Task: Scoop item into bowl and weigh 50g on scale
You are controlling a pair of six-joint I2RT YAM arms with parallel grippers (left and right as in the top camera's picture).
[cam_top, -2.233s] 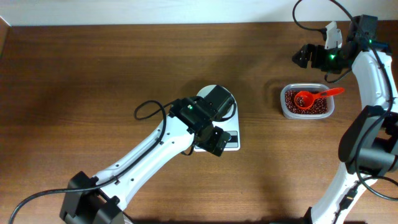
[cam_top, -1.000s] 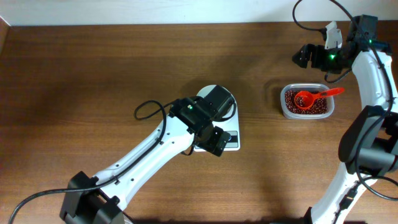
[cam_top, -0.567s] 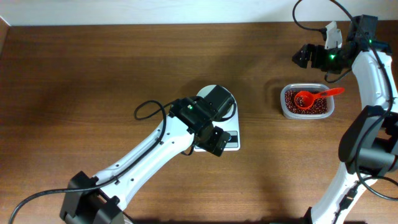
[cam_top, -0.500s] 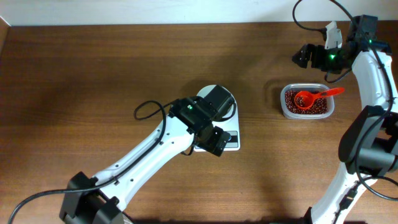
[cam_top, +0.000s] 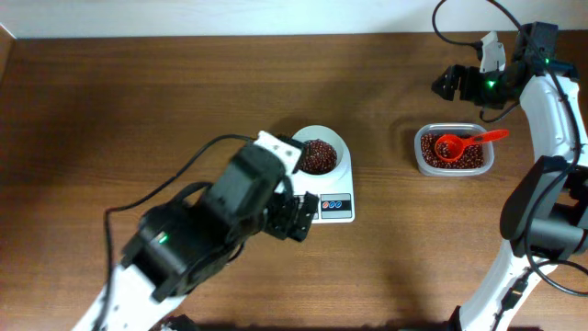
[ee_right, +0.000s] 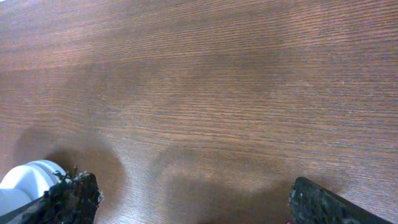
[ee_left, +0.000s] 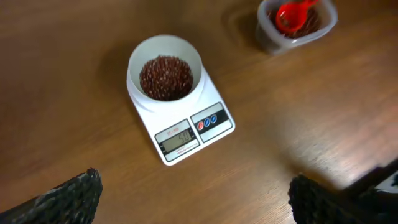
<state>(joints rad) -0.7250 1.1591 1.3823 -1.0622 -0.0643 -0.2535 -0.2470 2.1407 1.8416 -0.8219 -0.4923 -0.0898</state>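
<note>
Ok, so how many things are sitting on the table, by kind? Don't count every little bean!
Bowl: 1
Scale: 1
Clear container: 1
Orange scoop: 1
Total: 4

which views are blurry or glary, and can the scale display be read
overhead: the left arm is smeared with motion blur, the scale and bowl are sharp; left wrist: soft overall, display digits not surely legible, pale glare on the table at lower right; right wrist: crisp wood grain, soft shadows at lower left
</note>
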